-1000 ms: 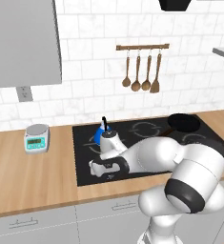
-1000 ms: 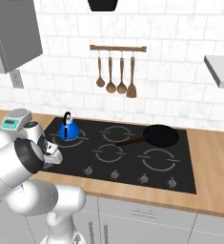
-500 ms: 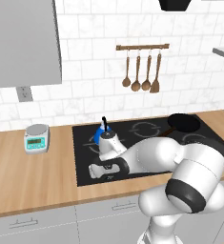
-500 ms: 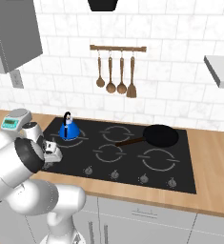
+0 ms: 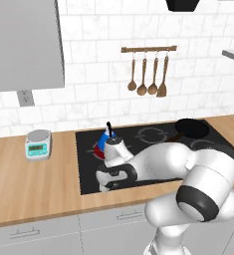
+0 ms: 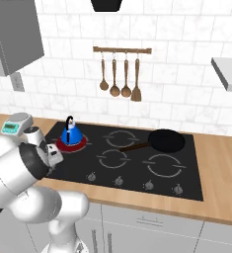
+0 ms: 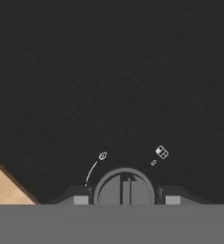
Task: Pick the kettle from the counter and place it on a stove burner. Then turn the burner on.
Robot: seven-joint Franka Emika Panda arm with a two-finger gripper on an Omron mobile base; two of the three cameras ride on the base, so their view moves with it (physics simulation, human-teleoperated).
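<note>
Hand view looks straight down onto the black cooktop (image 7: pixel 113 76), with a round grey knob (image 7: pixel 124 187) sitting squarely between the two dark fingers (image 7: pixel 78 195), which stand apart on either side of it and do not visibly touch it. The knob's raised bar runs straight away from the camera, in line with the hand. A corner of the wooden tabletop (image 7: pixel 4 186) shows at lower left, so the hand is at the cooktop's front left edge. From the right base view, the kettle (image 6: pixel 70 132) already stands upright on the stove burner (image 6: pixel 71 144), which glows red beneath it, behind the gripper (image 6: pixel 52 153). Judging by this, closing on the bar and twisting is no longer needed.
</note>
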